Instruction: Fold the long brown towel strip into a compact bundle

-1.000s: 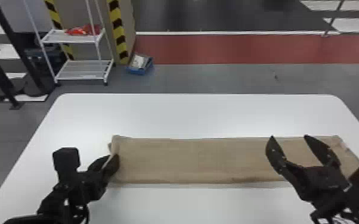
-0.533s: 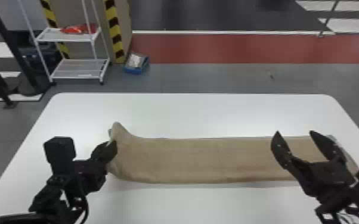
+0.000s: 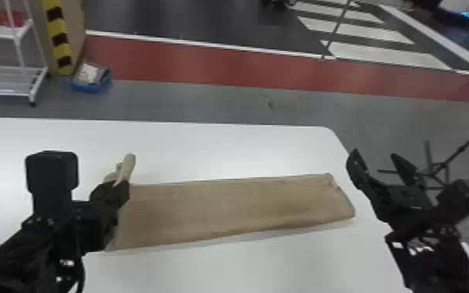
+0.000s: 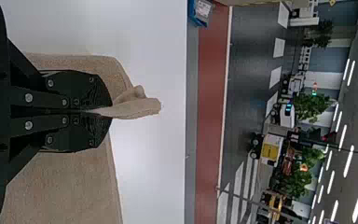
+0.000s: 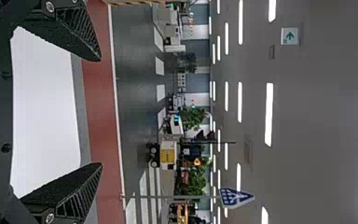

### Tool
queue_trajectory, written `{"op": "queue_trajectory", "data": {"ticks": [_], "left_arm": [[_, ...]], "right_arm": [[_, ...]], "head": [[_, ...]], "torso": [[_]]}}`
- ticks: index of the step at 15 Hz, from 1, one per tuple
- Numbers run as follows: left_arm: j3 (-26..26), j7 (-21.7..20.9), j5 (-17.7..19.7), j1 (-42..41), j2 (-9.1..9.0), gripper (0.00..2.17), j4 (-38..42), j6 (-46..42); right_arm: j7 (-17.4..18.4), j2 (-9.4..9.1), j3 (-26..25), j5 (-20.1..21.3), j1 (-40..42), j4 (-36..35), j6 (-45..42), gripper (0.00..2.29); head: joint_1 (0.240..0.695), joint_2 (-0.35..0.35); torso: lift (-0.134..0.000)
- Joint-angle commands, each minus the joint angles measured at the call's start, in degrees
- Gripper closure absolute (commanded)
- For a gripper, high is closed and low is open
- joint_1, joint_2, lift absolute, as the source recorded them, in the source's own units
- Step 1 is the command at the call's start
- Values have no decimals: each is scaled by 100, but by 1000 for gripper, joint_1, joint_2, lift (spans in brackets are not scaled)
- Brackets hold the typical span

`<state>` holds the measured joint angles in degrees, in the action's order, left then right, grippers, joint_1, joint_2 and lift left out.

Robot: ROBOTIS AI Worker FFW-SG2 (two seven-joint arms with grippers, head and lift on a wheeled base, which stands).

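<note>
My left gripper [image 3: 122,187] is shut on the left end of the brown towel strip [image 3: 226,208], whose pinched tip stands up above the fingers. The rest of the strip lies flat across the white table to its right. In the left wrist view the left gripper [image 4: 112,112] has both fingers together on a fold of the towel [image 4: 65,186]. My right gripper [image 3: 376,156] stands open by the table's right edge, beyond the strip's right end. Nothing is between the right gripper's [image 5: 100,112] spread fingers in the right wrist view.
The white table [image 3: 245,152] has a rounded far right corner. Behind it on the floor are a white shelf [image 3: 4,78] and a blue box [image 3: 91,78]. Thin black stand legs [image 3: 446,167] rise beyond the table's right side, behind the right gripper.
The head view has turned toward the right. The towel's held left end has come up off the table with my left gripper. My right gripper has moved right, away from over the strip, still open.
</note>
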<state>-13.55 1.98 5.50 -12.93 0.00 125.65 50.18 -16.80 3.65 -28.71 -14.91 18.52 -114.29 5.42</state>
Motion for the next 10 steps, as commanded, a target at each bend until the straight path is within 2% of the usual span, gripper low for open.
{"op": "queue_trajectory", "data": {"ticks": [1, 3, 5, 6, 7, 8, 9, 10], "left_arm": [[-913, 541, -145, 230, -15, 1447, -339, -12], [-1475, 1191, -154, 617, -15, 1447, -1033, -662], [-1818, 1332, -260, 951, -15, 1443, -1772, -1172], [-1976, 1499, -251, 1074, -15, 1443, -1991, -1488], [-2090, 1569, -224, 1126, -15, 1210, -2079, -1682], [-2117, 1446, -137, 1118, -15, 377, -2123, -1664], [-2108, 1297, -75, 1118, -15, -2, -2114, -1664], [-2055, 1209, -93, 1082, -15, -2, -2062, -1647]], "right_arm": [[1, 303, -126, -197, -446, 346, 158, 83], [1, 514, -64, -249, -675, 680, 175, 83], [-34, 725, -64, -399, -780, 1040, 140, 83], [-87, 725, -64, -399, -833, 1102, 140, 83], [-87, 725, 15, -399, -894, 1163, 122, 83], [-87, 725, 76, -399, -938, 1198, 122, 83], [-87, 725, 138, -381, -991, 1233, 140, 83], [-87, 725, 243, -364, -1044, 1269, 158, 83]], "head": [[695, -350], [695, -350], [695, -350], [695, -350], [695, -350], [695, -350], [695, -350], [693, -350]], "torso": [[-108], [-108], [-108], [-108], [-108], [-108], [-108], [-108]]}}
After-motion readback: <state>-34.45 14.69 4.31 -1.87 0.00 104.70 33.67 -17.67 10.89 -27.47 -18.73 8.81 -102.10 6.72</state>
